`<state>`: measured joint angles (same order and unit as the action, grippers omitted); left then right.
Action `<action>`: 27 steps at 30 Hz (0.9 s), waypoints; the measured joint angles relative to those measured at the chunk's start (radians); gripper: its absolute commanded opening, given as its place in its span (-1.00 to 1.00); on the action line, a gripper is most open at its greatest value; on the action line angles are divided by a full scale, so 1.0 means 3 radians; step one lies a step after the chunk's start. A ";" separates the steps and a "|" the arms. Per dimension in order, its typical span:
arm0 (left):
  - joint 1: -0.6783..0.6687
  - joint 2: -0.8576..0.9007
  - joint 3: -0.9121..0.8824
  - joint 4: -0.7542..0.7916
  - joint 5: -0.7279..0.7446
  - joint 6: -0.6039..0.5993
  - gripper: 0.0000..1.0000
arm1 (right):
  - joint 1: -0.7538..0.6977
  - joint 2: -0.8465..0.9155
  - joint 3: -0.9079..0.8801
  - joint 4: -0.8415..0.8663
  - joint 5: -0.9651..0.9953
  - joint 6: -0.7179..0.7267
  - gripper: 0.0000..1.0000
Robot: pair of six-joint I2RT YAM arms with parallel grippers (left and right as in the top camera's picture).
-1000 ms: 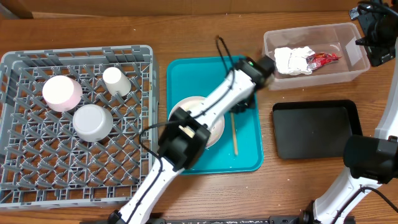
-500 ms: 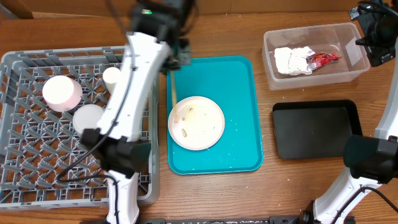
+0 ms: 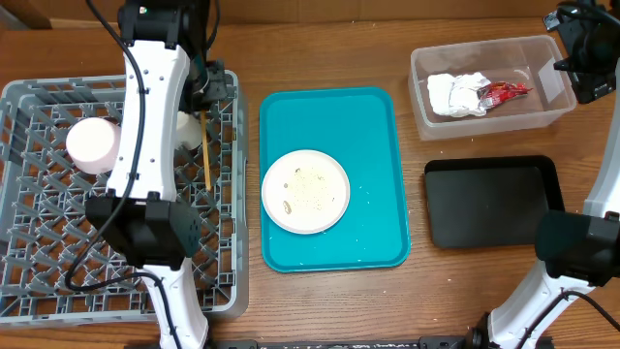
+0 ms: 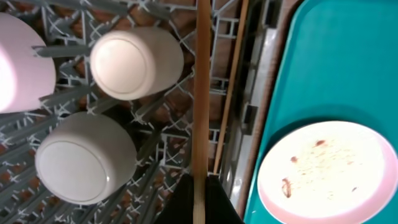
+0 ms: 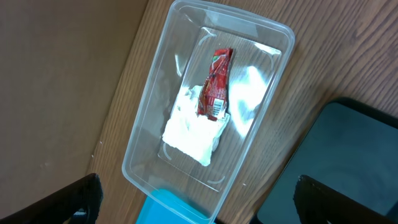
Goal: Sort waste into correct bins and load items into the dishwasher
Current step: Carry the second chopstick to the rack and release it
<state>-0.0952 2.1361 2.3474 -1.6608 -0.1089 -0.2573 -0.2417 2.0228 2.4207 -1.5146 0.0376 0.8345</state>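
Chopstick (image 4: 200,93), one by my count, clamped in my left gripper (image 4: 200,186); right gripper (image 5: 196,183) gapes empty; one plate (image 3: 306,191).

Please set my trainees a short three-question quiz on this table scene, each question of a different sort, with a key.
1. True or false: the red wrapper lies in the clear tub with the napkin.
2. What is the left claw shut on? A a spoon; B a chopstick; C a sponge.
3. Fill in: the white plate rests on the ____ tray.
Key: 1 true; 2 B; 3 teal tray.
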 measured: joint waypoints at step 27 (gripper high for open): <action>-0.0032 0.0000 -0.1188 0.0698 0.0165 0.0593 0.01 | 0.0000 0.0000 0.0000 0.0000 -0.0001 -0.0001 1.00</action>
<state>-0.1047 2.1361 1.9911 -1.4513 -0.0593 -0.0795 -0.2417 2.0228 2.4207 -1.5146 0.0372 0.8341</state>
